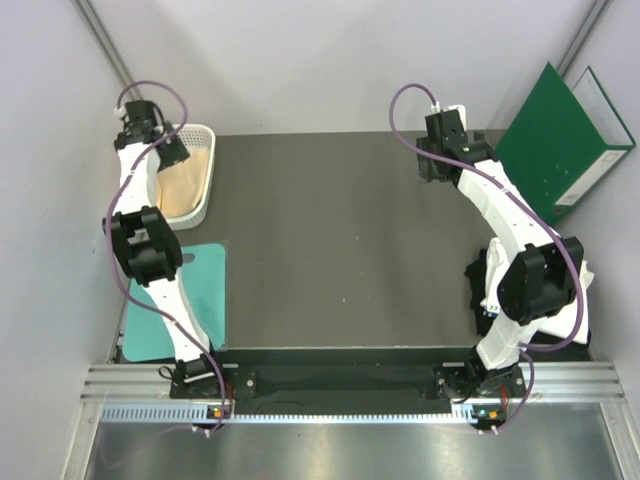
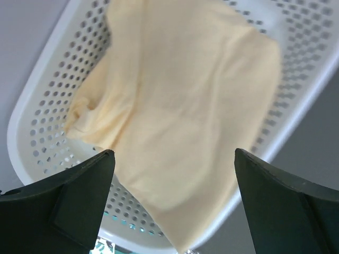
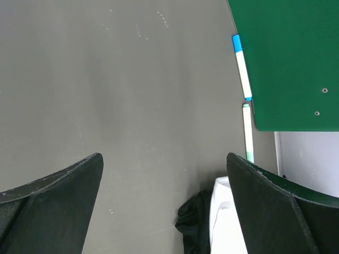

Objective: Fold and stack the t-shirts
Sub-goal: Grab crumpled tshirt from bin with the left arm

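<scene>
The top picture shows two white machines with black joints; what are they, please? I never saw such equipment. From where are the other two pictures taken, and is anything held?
They are robot arms, a left arm and a right arm, on a dark grey table. The top picture looks down from above. The other two come from wrist cameras; the dark shapes at the bottom are gripper fingers. The left gripper hangs open over a white perforated plastic basket holding a pale yellow cloth t-shirt. The right gripper is open over the table, near a stiff green folder and a dark crumpled cloth. Nothing is held.
</scene>
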`<state>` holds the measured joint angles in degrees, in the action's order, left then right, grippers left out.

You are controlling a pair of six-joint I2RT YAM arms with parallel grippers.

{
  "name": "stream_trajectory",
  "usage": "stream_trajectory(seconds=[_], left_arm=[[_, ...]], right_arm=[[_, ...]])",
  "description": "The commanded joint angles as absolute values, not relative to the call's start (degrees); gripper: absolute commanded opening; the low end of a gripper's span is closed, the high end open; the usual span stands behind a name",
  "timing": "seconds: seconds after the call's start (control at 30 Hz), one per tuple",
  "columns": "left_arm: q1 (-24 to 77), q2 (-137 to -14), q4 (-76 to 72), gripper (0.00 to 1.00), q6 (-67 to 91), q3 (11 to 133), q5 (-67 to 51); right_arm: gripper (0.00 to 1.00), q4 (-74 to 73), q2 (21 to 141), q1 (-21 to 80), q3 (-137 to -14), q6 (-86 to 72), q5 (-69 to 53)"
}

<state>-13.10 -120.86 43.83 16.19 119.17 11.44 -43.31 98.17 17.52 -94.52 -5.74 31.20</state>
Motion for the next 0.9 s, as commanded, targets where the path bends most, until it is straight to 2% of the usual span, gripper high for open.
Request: stream_trajectory(seconds=[0.0,0.17,0.37,0.43,0.5,0.57,0.63,0.67,0.7,0.73,0.87], left_arm=[[-17.3,-125.0,45.0,0.99,21.6,123.3,7.5],[-19.0,-133.0,50.4,0.99,20.8,129.9,11.2],[-19.2,-138.3,52.7,0.98,20.7,130.3,11.3],[-19.1,-139.0,52.6,0.82,20.6,130.7,11.1],[-19.2,-138.8,52.5,0.82,20.0,131.0,11.2],[-19.1,-138.1,52.0,0.73,18.9,131.0,11.5],[-19.1,-137.9,52.1,0.49,18.0,131.0,12.2],[-19.1,-137.7,52.4,0.20,17.8,131.0,12.5],[-19.1,-137.6,52.6,0.06,17.5,131.0,12.7],[-19.0,-137.6,52.9,0.00,17.4,131.0,13.4],[-19.2,-134.0,52.7,0.00,17.5,129.1,13.0]], right_arm=[[1.00,-43.4,98.9,17.9,-94.6,-6.9,29.9],[1.00,-44.2,99.8,17.9,-95.4,-7.6,29.5],[1.00,-45.9,101.9,17.9,-98.8,-8.3,29.2],[1.00,-46.6,102.7,17.9,-100.6,-8.3,29.0],[1.00,-47.3,103.7,17.8,-101.6,-8.3,28.7],[1.00,-47.6,104.1,17.9,-102.7,-8.3,28.7],[0.99,-47.6,104.5,17.9,-103.1,-8.3,28.6],[1.00,-47.6,104.6,17.9,-103.2,-8.4,28.5],[1.00,-47.5,104.6,17.9,-103.2,-8.4,28.4],[1.00,-47.5,104.8,17.9,-103.2,-8.5,28.1],[1.00,-47.5,104.9,17.9,-103.0,-9.0,27.6]])
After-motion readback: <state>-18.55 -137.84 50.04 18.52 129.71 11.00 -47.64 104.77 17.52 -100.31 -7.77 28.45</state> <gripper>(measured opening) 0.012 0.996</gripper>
